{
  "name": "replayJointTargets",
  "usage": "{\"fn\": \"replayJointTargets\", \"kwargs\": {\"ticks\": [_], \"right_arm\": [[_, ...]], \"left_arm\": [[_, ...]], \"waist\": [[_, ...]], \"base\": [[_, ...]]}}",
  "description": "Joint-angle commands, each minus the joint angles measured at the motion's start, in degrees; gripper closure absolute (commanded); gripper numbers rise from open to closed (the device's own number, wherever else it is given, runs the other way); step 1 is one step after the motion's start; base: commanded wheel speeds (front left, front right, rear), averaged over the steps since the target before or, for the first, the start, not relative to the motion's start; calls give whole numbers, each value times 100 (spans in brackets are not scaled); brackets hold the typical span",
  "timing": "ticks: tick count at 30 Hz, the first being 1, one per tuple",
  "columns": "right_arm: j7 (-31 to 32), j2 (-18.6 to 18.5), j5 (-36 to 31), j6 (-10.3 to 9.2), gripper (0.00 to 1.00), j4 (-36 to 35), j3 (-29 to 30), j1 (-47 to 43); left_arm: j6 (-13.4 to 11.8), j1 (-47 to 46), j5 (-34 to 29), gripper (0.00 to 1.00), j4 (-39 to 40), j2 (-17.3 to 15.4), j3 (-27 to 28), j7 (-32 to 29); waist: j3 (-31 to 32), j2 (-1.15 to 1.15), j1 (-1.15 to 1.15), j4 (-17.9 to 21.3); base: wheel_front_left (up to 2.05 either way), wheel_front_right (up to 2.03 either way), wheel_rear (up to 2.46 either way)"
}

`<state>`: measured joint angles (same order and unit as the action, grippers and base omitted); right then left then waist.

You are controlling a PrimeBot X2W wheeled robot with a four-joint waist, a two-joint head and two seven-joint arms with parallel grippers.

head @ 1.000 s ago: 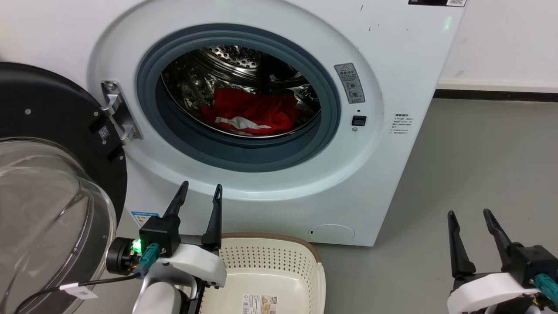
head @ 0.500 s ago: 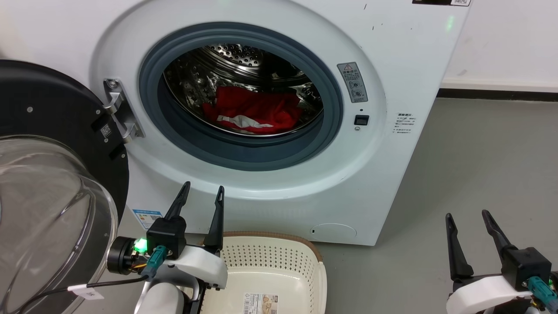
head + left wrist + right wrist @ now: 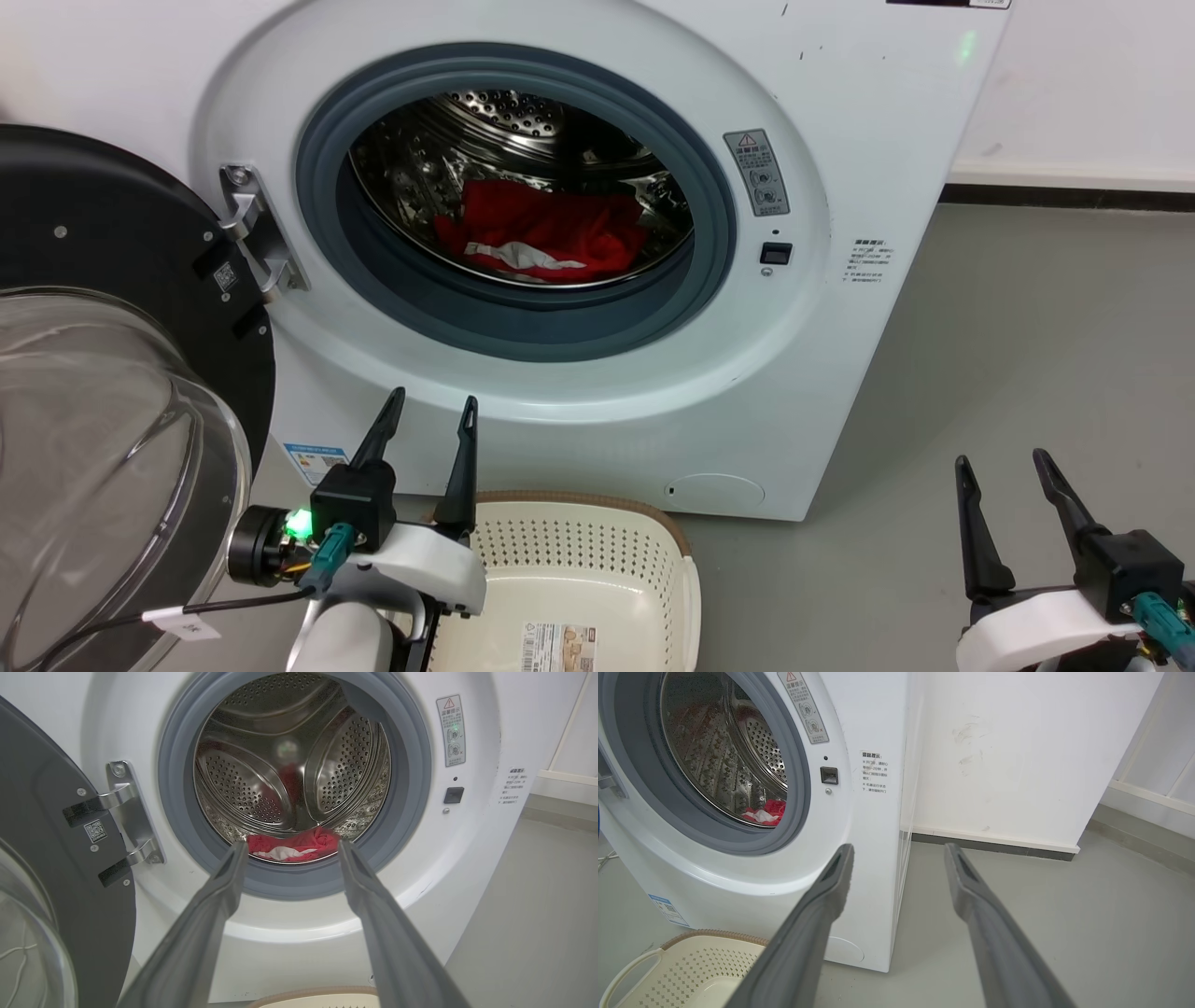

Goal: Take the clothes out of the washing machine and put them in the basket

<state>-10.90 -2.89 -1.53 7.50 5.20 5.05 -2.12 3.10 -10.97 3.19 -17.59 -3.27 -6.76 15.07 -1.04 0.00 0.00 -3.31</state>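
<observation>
Laundry day, first reach: we face the open washing machine (image 3: 840,140) with both arms low and nothing yet in hand. The clothes (image 3: 551,233), a red bundle crossed by a white band, lie at the bottom of the steel drum (image 3: 504,121), just behind the grey seal (image 3: 523,327). The door (image 3: 93,224) is swung wide to our left, leaving the porthole free for a reach. The basket (image 3: 579,504) sits on the floor (image 3: 1027,355) against the machine's foot, right under the porthole. We judge it was put there so the load has only a short way to go. Our left end effector (image 3: 433,398) hovers by the basket's left rim, fingers spread and empty, aimed up toward the drum. Our right end effector (image 3: 1001,457), equally spread and empty, hangs over bare floor off the machine's right corner. The seal hides how much fabric lies low at the front. Any print on the garment is too small to read. The basket's near half is cut off, part of it behind our left arm.
</observation>
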Motion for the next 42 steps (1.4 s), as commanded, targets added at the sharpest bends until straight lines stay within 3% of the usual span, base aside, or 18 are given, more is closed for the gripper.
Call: {"fn": "replayJointTargets", "kwargs": {"ticks": [1,19,34,42], "right_arm": [[-16,3,37,-2,0,-37,-11,33],[-36,5,127,-2,0,-466,-378,769],[-307,7,441,-3,0,-217,-788,1435],[-412,6,699,-3,0,-32,-1156,1812]], "left_arm": [[-4,-106,-4,0,7,7,23,15],[-122,-1748,80,0,-734,-89,305,15],[75,-4353,103,0,-2747,-749,524,-37],[194,-5833,-3,0,-3803,-1238,407,-609]], "waist": [[-50,0,0,11],[-1493,0,0,733],[-2940,0,0,1424],[-3599,0,0,1772]], "base": [[0,0,0],[0,0,0],[0,0,0],[0,0,0]]}}
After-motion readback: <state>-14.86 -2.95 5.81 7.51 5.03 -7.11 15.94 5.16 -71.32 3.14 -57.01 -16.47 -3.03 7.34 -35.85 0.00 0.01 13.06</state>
